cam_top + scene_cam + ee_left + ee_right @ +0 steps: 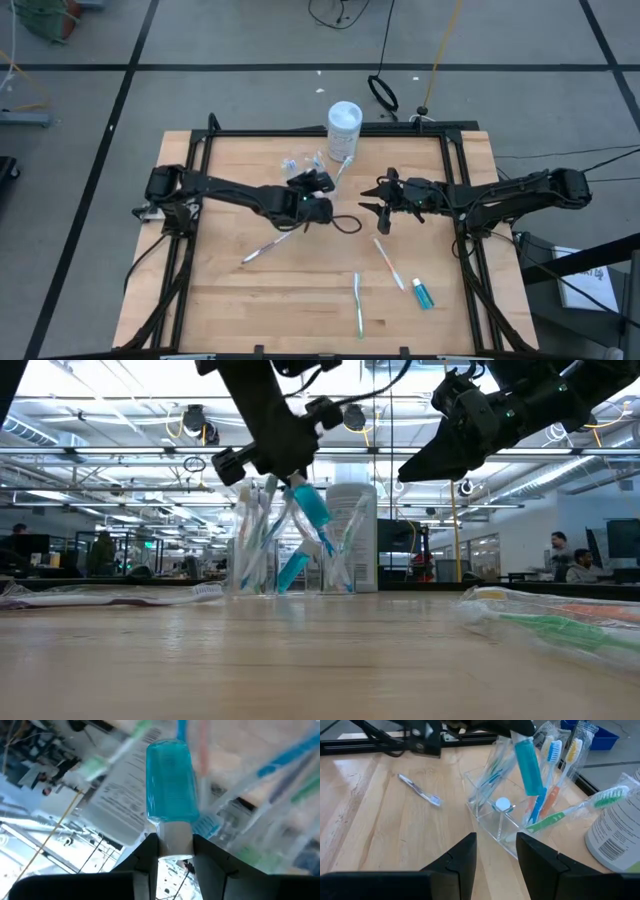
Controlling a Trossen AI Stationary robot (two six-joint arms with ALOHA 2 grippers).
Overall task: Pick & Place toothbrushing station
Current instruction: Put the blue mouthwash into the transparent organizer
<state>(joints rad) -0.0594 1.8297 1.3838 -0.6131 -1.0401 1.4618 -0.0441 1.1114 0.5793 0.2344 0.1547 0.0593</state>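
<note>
While both arms reach in over the wooden table (230, 300), the biggest vessel on it, a white cylindrical container (344, 128) with a printed label, stands at the far edge, just beside a clear plastic organiser (495, 822). That organiser is divided into compartments: several wrapped toothbrushes (555, 775) lean in it, blue, orange and green among them, and a toothpaste tube's white cap (502, 804) shows low in one compartment.

Directly above the organiser, the left gripper (175, 852) has its two fingers clamped on the white cap end of a blue toothpaste tube (171, 782), the blue body hanging tilted down among the brushes. I cannot tell whether the tube touches them.

Nearby, the right gripper (378, 208) hovers above the table near its middle with its fingers parted and nothing between them, aimed toward the organiser.

Out on the open board lie a toothbrush (262, 250) toward the left arm's side, a green toothbrush (358, 303) near the front edge, a pale toothbrush (388, 264) and another blue tube (423, 294) toward the right arm's side, the last two close together. A black frame (300, 133) borders the table.
</note>
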